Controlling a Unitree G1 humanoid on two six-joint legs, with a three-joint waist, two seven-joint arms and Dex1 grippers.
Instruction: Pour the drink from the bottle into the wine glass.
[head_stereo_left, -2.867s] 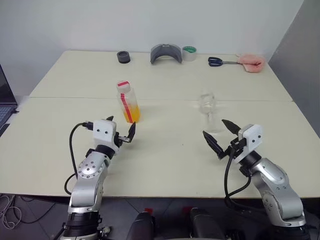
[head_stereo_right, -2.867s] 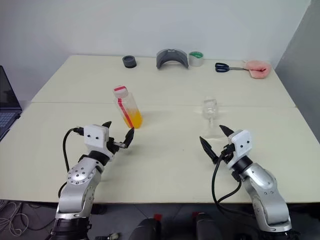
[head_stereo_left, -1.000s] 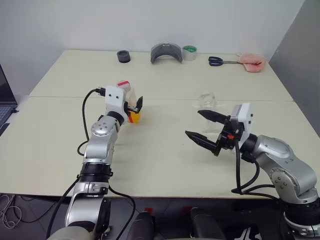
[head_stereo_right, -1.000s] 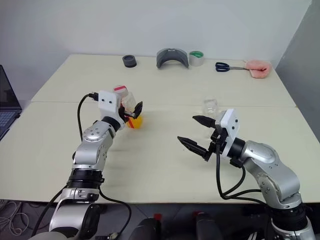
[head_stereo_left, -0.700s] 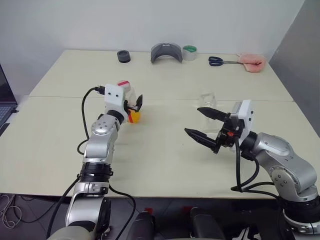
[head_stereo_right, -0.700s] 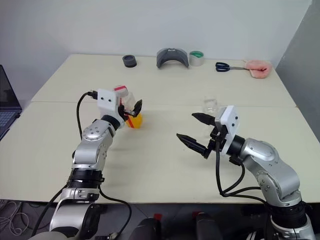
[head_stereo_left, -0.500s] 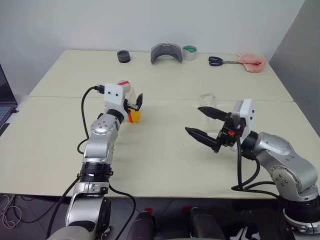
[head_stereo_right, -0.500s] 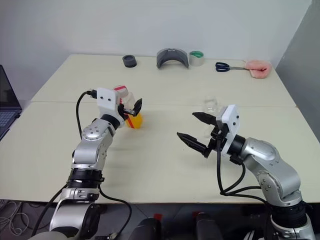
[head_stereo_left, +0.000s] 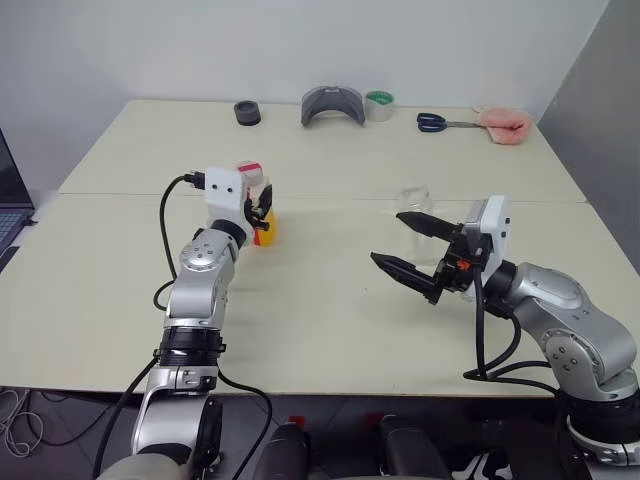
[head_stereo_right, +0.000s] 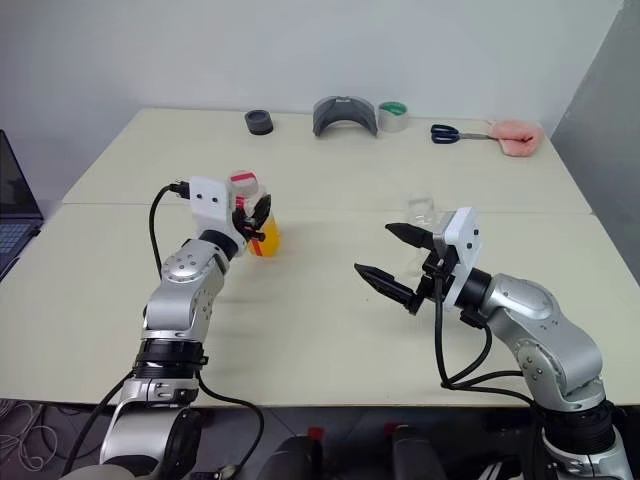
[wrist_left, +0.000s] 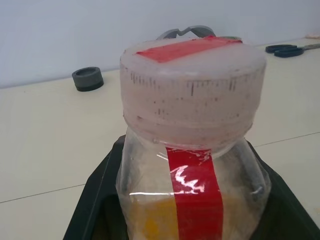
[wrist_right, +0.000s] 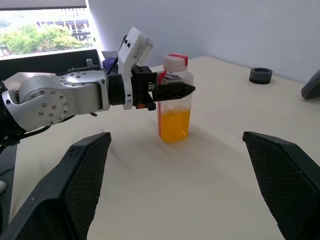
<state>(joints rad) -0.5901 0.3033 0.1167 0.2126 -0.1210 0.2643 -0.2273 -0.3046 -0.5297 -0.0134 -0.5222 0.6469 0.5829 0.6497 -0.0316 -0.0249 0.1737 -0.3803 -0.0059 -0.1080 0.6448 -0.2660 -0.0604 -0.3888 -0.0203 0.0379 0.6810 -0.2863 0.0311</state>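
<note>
The bottle (wrist_right: 174, 102) stands upright on the table (head_stereo_left: 330, 320), left of centre. It is clear plastic with a red strip and a pinkish cap (wrist_left: 192, 82). The orange drink (wrist_right: 174, 125) fills its lower part. My left gripper (head_stereo_left: 262, 211) is shut on the bottle just under the cap, one black finger (wrist_left: 95, 200) on each side. The wine glass (head_stereo_left: 415, 199) stands to the right, partly hidden behind my right gripper (head_stereo_left: 388, 238). That gripper hangs open above the table, in front of the glass, pointing toward the bottle, with nothing in it.
Along the far edge lie a black round piece (head_stereo_left: 247, 113), a grey curved object (head_stereo_left: 332, 105), a green tape roll (head_stereo_left: 379, 104), scissors (head_stereo_left: 440, 123) and a pink cloth (head_stereo_left: 503, 124). A laptop (head_stereo_right: 14, 210) sits at the left edge.
My left gripper, open around the bottle a second ago, has closed on it below the cap. The right gripper has stayed open but has risen and turned.
</note>
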